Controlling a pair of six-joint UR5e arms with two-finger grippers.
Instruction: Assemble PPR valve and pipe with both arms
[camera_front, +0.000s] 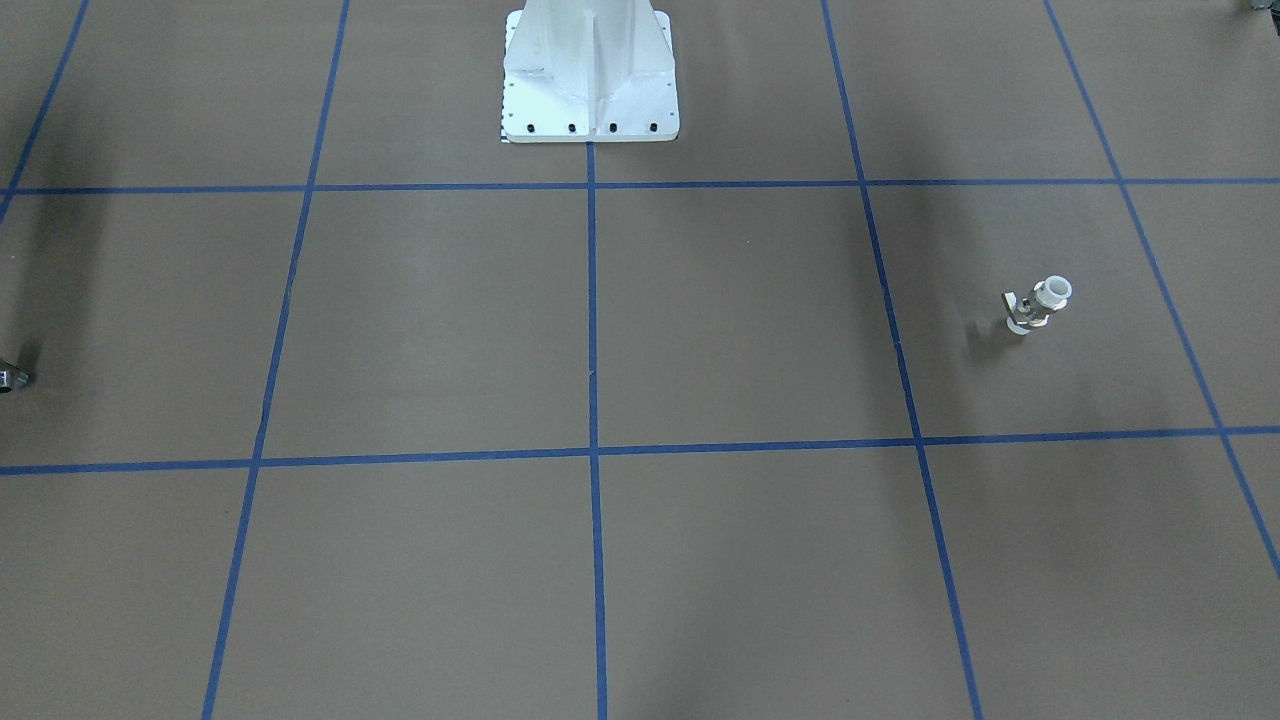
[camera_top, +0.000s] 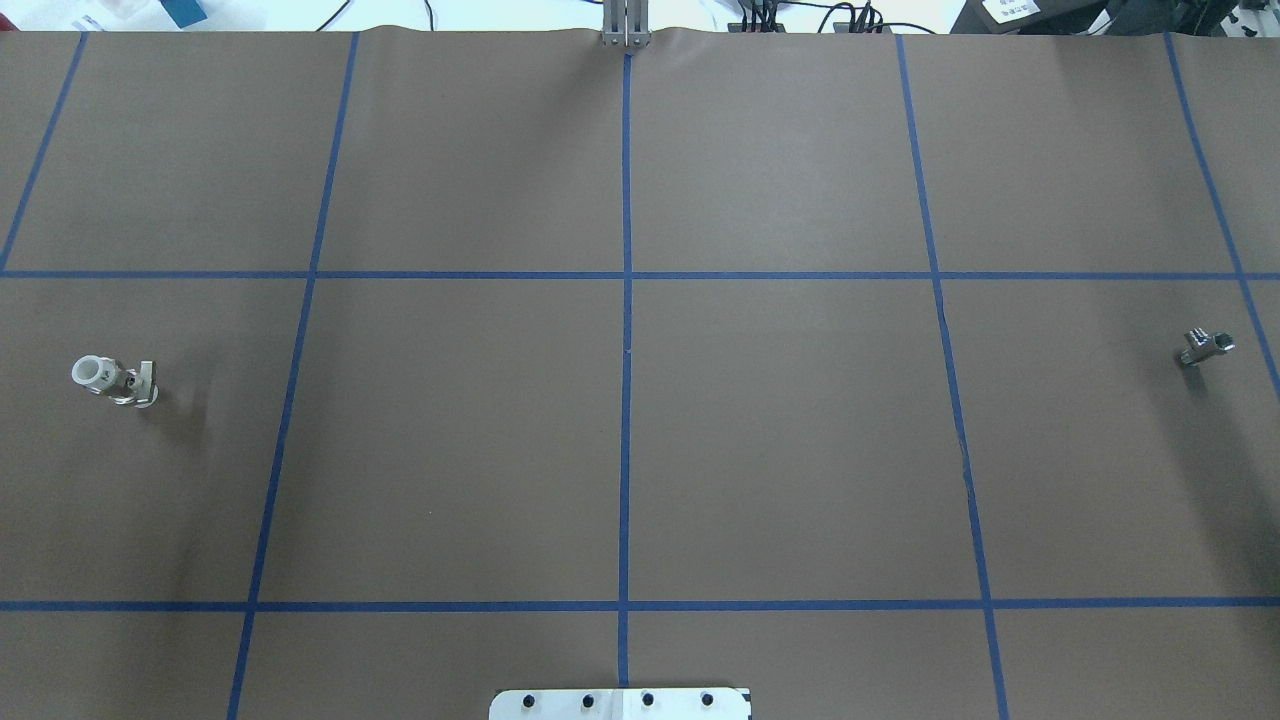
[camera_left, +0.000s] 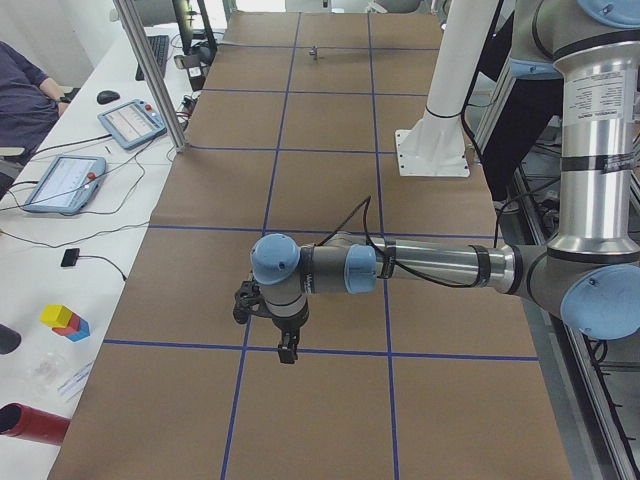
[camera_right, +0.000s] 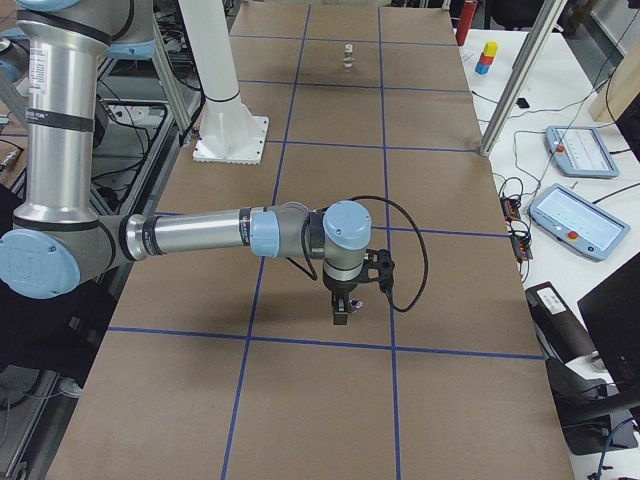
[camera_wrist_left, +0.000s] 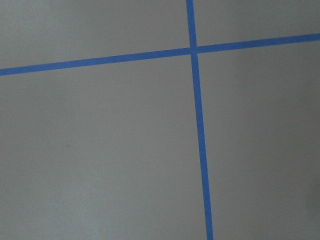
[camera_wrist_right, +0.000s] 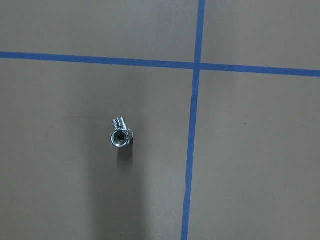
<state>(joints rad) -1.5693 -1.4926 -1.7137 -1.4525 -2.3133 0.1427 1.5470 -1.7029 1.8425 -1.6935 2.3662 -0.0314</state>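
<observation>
The pipe (camera_wrist_right: 120, 136) is seen on the brown table (camera_top: 780, 450) below the right gripper (camera_right: 342, 310). It is viewed almost end-on, so its long axis runs up toward the wrist. Its round open end is turned upward and a short threaded stub is angled off to one side. A crossing of blue tape lines (camera_wrist_right: 195, 66) is laid just beyond it. Whether this gripper's fingers are apart or together cannot be told from the side view.

The left gripper (camera_left: 287, 345) is held above another tape crossing, and its finger spacing cannot be told either. The PPR valve (camera_top: 115, 380) is found at that gripper's end of the table, well apart from the pipe. Its long axis is set along the table's length, white collar pointed outward and handle inward.

Back from both grippers, the white pedestal (camera_front: 590, 80) is bolted down. Farther off, beside the table, touch-screen pendants (camera_right: 580, 220) and coloured blocks (camera_left: 65, 321) are laid out.
</observation>
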